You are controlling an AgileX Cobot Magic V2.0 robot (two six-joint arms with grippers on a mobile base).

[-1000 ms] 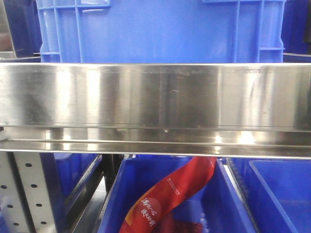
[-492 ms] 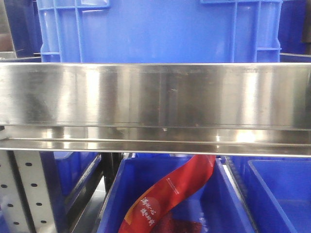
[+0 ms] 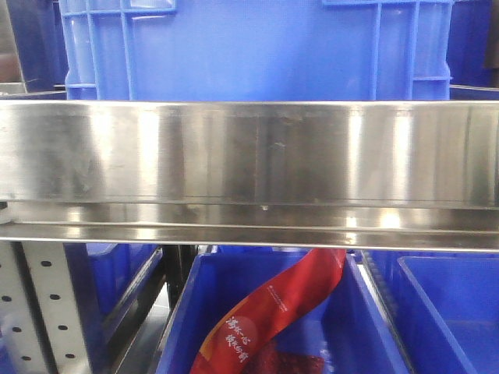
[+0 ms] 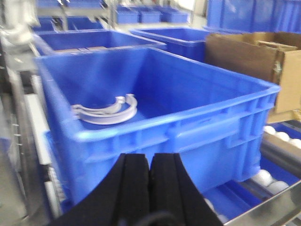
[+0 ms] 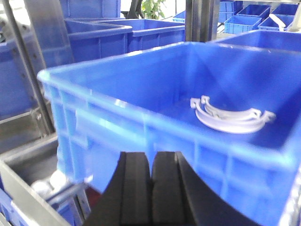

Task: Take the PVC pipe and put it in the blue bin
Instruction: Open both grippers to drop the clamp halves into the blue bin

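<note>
No real change in the front view versus a second ago. Left gripper (image 4: 149,176) and right gripper (image 5: 151,176) are pressed together, empty. PVC pipe piece (image 4: 106,109) already lies in the blue bin (image 4: 197,127); placing looks done.

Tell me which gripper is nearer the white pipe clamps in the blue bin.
Hard to call. Left gripper and right gripper both sit shut outside the blue bin, opposite walls, with the white pipe clamps beyond the rim; left perhaps marginally closer.

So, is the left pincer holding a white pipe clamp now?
No, the left pincer is shut with nothing in it, and the white clamp lies inside the blue bin.
</note>
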